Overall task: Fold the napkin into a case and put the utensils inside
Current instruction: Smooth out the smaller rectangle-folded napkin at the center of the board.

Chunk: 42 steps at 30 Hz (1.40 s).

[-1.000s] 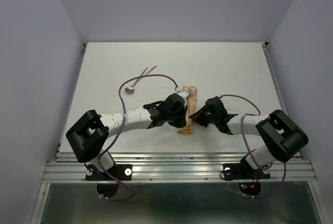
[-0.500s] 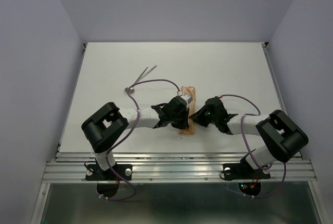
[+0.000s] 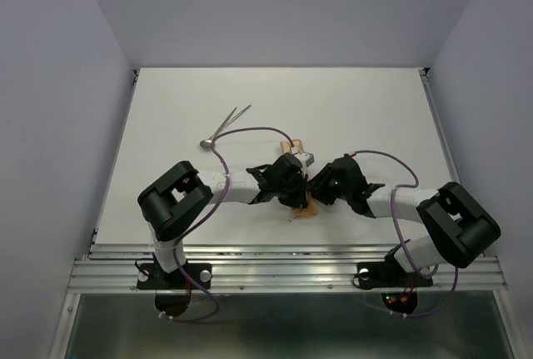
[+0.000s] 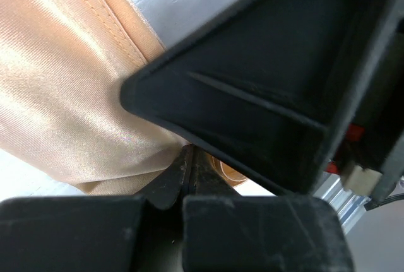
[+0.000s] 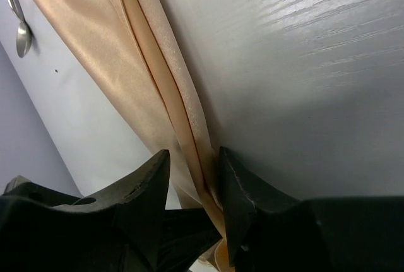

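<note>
Working between pale walls (image 3: 50,84), low over the white counter (image 3: 375,109) near its front middle; handling the narrow folded napkin (image 5: 95,51), clenching the left gripper (image 4: 187,165) at its edge, holding the right gripper (image 5: 193,158) released astride the fold; probably needing slow, even creasing, leaving the utensils (image 3: 226,124) well apart

Plain peach-orange napkin (image 5: 126,64) w/ sheen, silver utensils (image 3: 226,123), white table (image 3: 358,109) w/ faint grain, blk arms (image 3: 241,186), purple cables (image 3: 250,131)
</note>
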{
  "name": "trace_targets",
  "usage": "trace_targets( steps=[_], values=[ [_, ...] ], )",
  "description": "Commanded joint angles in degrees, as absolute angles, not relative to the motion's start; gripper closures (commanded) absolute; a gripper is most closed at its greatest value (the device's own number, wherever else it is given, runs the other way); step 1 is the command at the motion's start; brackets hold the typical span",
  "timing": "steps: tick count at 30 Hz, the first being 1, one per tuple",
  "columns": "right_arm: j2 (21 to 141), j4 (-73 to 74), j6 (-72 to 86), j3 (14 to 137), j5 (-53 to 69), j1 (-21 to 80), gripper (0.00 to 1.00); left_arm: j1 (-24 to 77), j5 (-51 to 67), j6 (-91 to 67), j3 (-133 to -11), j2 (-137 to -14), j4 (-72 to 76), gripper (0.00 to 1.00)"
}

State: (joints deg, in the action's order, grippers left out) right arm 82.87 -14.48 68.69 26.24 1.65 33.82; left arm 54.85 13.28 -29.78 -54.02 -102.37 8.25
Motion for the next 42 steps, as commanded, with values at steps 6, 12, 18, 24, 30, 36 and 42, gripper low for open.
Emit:
trace_targets(
  steps=[6,12,18,24,30,36,42],
  values=[
    [81.47,-4.66,59.33,24.26,6.24,34.10,0.57,54.67,12.48,-28.48,-54.58,-102.48,8.26,1.00],
    [83.23,-4.83,57.22,24.00,7.29,34.10,0.67,54.58,12.13,-28.83,-55.11,-102.13,8.44,1.00],
    [83.50,-4.92,57.21,24.69,6.33,34.10,0.98,54.32,13.61,-28.30,-55.89,-99.94,7.83,1.00],
    [83.06,-4.48,57.57,25.14,5.54,34.10,0.99,52.04,10.20,-26.63,-57.13,-94.14,0.80,0.88],
    [82.44,-4.48,57.92,24.79,5.63,34.10,0.99,44.75,8.00,-27.33,-57.82,-90.79,-0.17,1.00],
    [81.91,-4.48,58.54,24.79,5.36,34.10,0.99,42.45,6.42,-27.95,-65.29,-96.84,-3.77,1.00],
    [82.26,-4.57,58.36,25.84,5.36,34.10,0.99,42.63,9.14,-26.37,-69.43,-102.30,-5.10,1.00]
  ],
)
